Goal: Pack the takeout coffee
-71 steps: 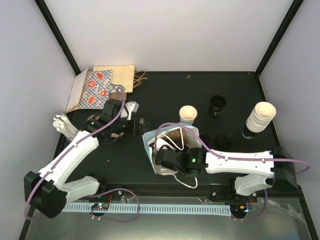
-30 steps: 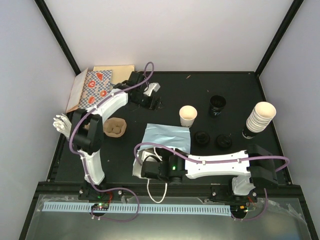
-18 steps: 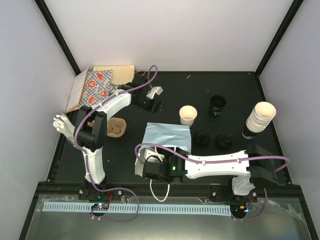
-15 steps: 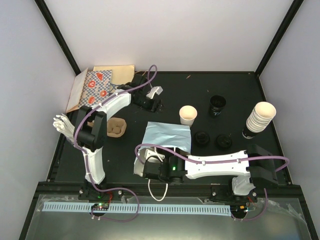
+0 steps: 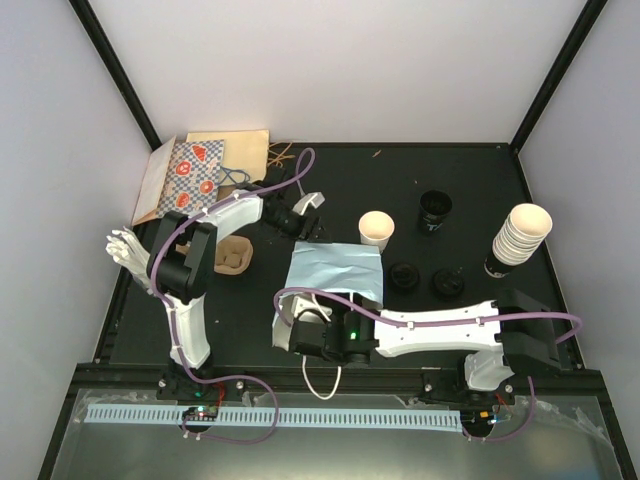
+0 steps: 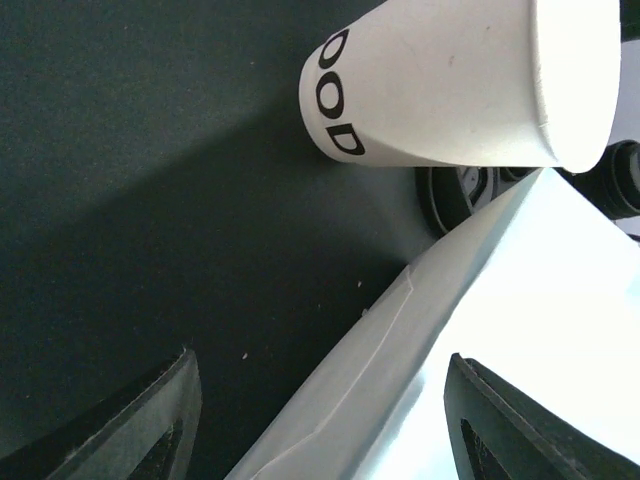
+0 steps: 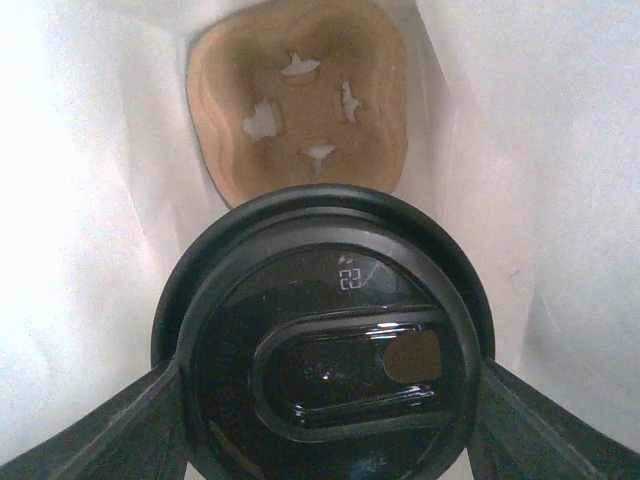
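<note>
The takeout coffee cup (image 7: 330,370), of which only the round black plastic lid shows, sits inside the light blue paper bag (image 5: 335,270), just within the bag's near mouth. The right gripper (image 7: 328,400) pinches it, one finger against each side of the lid. Deeper in the bag, beyond the lid, lies a brown moulded cardboard cup carrier (image 7: 300,100), pale bag walls rising on either side. The bag itself lies flat on the black table (image 5: 470,180), roughly at its middle, with the right arm reaching in from the near side. At the bag's far left corner hovers the left gripper (image 6: 320,365), fingers spread wide, with the bag's edge and bare table between them and nothing pinched. Just beyond the bag's far edge stands a lidless cream-white paper cup (image 5: 376,230) with black lettering. Two loose black plastic lids (image 5: 405,275) lie right of the bag, and a stack of cream-white cups (image 5: 520,235) stands further right. A second brown carrier (image 5: 232,258) rests left of the bag.
</note>
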You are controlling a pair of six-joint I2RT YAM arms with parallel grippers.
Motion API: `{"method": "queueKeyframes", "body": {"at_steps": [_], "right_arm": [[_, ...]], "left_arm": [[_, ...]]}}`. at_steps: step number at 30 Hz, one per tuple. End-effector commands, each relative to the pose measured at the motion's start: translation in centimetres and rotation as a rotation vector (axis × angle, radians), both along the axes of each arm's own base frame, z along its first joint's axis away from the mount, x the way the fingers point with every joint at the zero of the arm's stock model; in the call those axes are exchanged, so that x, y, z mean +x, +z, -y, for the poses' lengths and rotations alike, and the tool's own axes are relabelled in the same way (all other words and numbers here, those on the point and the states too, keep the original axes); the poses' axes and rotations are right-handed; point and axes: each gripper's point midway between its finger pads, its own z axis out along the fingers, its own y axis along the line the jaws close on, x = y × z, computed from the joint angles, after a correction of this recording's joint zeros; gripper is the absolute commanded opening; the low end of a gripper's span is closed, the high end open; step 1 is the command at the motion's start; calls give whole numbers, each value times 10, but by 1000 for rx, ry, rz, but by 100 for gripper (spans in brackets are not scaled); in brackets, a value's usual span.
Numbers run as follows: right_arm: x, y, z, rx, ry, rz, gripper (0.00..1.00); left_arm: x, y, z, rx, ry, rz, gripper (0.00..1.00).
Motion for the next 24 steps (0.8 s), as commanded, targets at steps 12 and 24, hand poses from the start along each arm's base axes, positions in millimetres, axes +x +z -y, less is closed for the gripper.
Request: {"method": "queueKeyframes", "body": {"at_steps": [12,24], "right_arm": [[4,27,-51,265,96,48,28],[-6,11,-64,277,140,-26,29]], "left_arm": [[-11,21,7,-74,-15,-8,65],[-42,12,-6,-70,12,-59,64]]}}
